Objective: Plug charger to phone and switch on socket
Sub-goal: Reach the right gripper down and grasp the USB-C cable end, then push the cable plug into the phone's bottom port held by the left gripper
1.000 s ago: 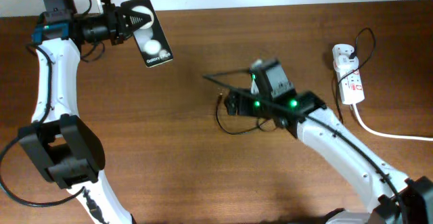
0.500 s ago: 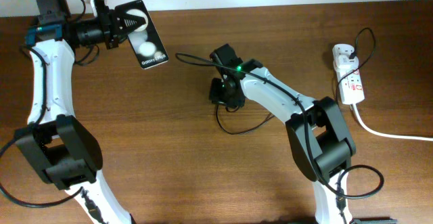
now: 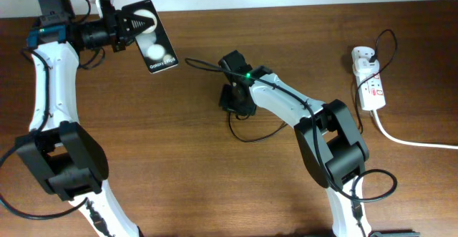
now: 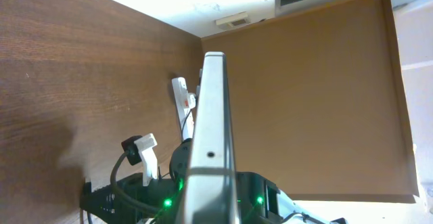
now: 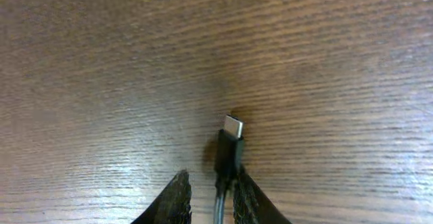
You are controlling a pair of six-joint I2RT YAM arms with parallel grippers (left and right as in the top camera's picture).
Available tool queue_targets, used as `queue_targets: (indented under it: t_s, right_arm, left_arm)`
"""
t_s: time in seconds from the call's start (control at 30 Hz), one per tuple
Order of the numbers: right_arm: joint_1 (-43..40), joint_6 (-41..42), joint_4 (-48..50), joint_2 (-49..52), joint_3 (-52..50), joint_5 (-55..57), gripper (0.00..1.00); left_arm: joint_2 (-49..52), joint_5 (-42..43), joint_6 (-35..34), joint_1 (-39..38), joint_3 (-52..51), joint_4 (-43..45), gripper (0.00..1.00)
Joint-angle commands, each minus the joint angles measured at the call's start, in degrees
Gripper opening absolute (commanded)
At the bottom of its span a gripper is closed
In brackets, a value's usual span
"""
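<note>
My left gripper (image 3: pixel 127 28) is shut on one end of the black phone (image 3: pixel 154 42) and holds it off the table at the far left, screen facing up with two white reflections. The left wrist view shows the phone (image 4: pixel 211 122) edge-on. My right gripper (image 3: pixel 232 98) points down at mid-table. In the right wrist view its fingers (image 5: pixel 211 195) are slightly apart around the charger plug (image 5: pixel 230 153), which lies on the wood against the right finger, metal tip forward. The thin black charger cable (image 3: pixel 252 138) loops below the gripper. The white socket (image 3: pixel 369 84) lies at the far right.
A thick white cord (image 3: pixel 411 141) runs from the socket to the right edge. A thin black cable (image 3: pixel 389 42) arcs above the socket's adapter. The socket also shows in the left wrist view (image 4: pixel 181 95). Brown wooden table (image 3: pixel 179 180); white wall along the back.
My right arm has dropped and reached left, so the gripper is now down at the charger plug. My left arm has shifted the phone slightly left. Little has moved in the last half second.
</note>
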Motion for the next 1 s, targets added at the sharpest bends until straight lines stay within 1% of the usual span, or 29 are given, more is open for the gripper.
queue_targets:
  t_s: [0.0,0.03,0.1,0.17,0.23,0.27,0.3,0.33,0.37,0.43,0.53,0.6,0.63,0.7,0.77,0.83,0.87,0.9,0.93,0.97]
  right_arm:
    - [0.5,0.7,0.6,2.5,1.0,0.5,0.21]
    - [0.5,0.7,0.4,3.0,0.9,-0.4,0.18]
    - [0.5,0.6,-0.3,3.7,1.0,-0.8,0.04]
    - [0.3,-1.0,-1.2,3.6,1.0,-0.9,0.04]
    - [-1.4,-10.5,-1.2,1.3,1.1,-5.8,0.04]
    - [-3.7,-15.8,-1.2,-1.7,1.1,-10.0,0.04]
    - [-7.3,-21.4,-1.7,-5.3,1.1,-19.2,0.04]
    - [-10.6,-31.7,-1.2,-8.5,1.1,-33.7,0.04]
    - [-12.9,-37.1,-1.6,-11.3,1.1,-41.3,0.04]
    - [-16.2,-43.7,-4.6,-19.4,1.1,-46.1,0.04]
    - [-17.4,-48.4,-11.2,-30.5,1.1,-47.1,0.04]
    - [-17.4,-48.6,-15.3,-37.2,1.0,-47.1,0.04]
    - [-17.3,-48.5,-15.8,-40.0,0.0,-47.1,0.04]
    - [-17.2,-47.1,-14.4,-43.1,-3.9,-48.8,0.04]
    - [-16.3,-39.9,-5.4,-44.7,-11.9,-50.3,0.04]
    - [-11.0,-30.6,9.1,-44.6,-19.8,-48.9,0.04]
    - [-9.1,-24.9,15.1,-44.6,-22.4,-45.2,0.04]
    - [-7.7,-21.3,20.2,-44.4,-24.4,-43.4,0.04]
    - [-6.7,-19.1,24.1,-43.7,-25.3,-43.3,0.04]
    - [-5.9,-17.7,26.0,-42.5,-25.3,-43.1,0.04]
  left_arm:
    - [-0.2,2.6,0.3,0.2,0.4,0.1,0.0]
    - [-0.2,2.6,0.3,0.2,0.4,0.1,0.0]
    - [-0.2,2.6,0.3,0.2,0.4,0.1,0.0]
    - [-0.2,2.6,0.3,0.2,0.4,0.1,0.0]
    - [-0.2,2.5,0.3,0.2,0.4,0.1,0.0]
    - [-0.2,2.2,0.3,0.2,0.4,0.1,0.0]
    - [-0.2,2.1,0.3,0.2,0.4,0.1,0.0]
    - [-0.2,2.1,0.3,0.1,0.4,0.1,0.0]
    - [-0.2,2.1,0.3,-0.2,0.4,0.1,0.0]
    - [-0.2,2.1,0.3,-1.2,0.4,0.1,0.0]
    - [-0.2,2.8,0.3,-2.9,0.4,0.1,0.0]
    - [-0.2,4.4,1.0,-5.0,0.4,0.3,0.0]
    - [-0.2,6.2,2.3,-5.9,0.4,0.4,0.0]
    - [-0.2,8.6,2.9,-7.7,0.4,0.9,0.0]
    - [-0.2,12.5,2.8,-9.4,0.4,3.5,0.0]
    - [-0.2,12.4,2.8,-11.2,0.4,4.4,0.0]
    - [-0.2,12.5,1.1,-11.5,0.4,5.5,0.0]
    - [-0.2,12.5,-2.1,-11.4,0.4,6.7,0.0]
    - [-0.2,12.5,-4.4,-11.5,0.4,8.5,0.0]
    - [-0.2,12.5,-6.0,-11.5,0.4,10.3,0.0]
